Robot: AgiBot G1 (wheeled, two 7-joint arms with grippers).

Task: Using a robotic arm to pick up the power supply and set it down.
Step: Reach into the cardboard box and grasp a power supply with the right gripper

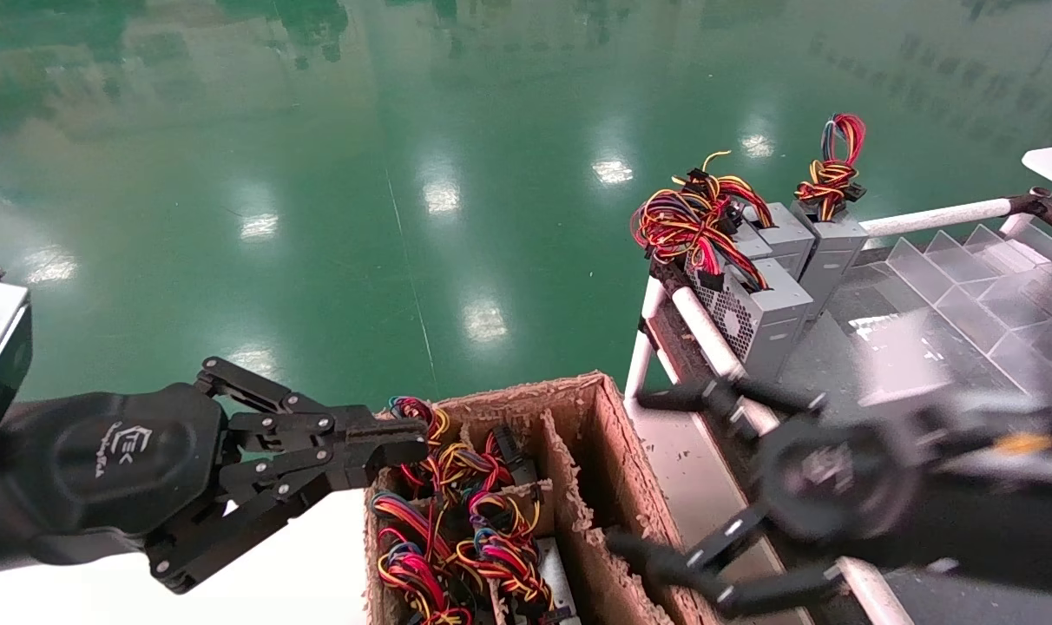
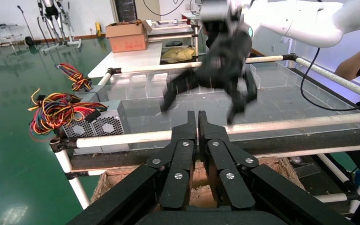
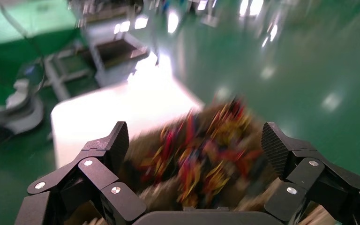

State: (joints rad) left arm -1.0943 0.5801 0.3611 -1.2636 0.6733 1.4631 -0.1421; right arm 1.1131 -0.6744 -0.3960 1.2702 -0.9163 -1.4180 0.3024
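The power supply (image 1: pixel 483 529) to be picked sits among several alike in a divided cardboard box (image 1: pixel 608 417). Mostly their tied bundles of red, yellow and blue wires show at the top, so the units seem to stand on end with their long axes running down into the compartments. The compartment nearest the rack looks empty.

The right gripper (image 1: pixel 665 473) hangs over that rack-side edge of the box, fingers (image 3: pixel 110 140) spread wide with nothing between them. In its wrist view the wire bundles lie straight ahead between the open fingers, so this arm faces the load and looks to be the one that will reach in. The supply lies just beyond and below its fingertips, towards the left gripper.

The left gripper (image 1: pixel 400 443) hovers at the box's opposite edge, fingers (image 2: pixel 192 126) pressed together and empty, tips over the nearest bundle.

Beyond the box, on the rack's white-railed bench (image 1: pixel 934 213), three more supplies (image 1: pixel 773 317) stand at the near corner, wires up.
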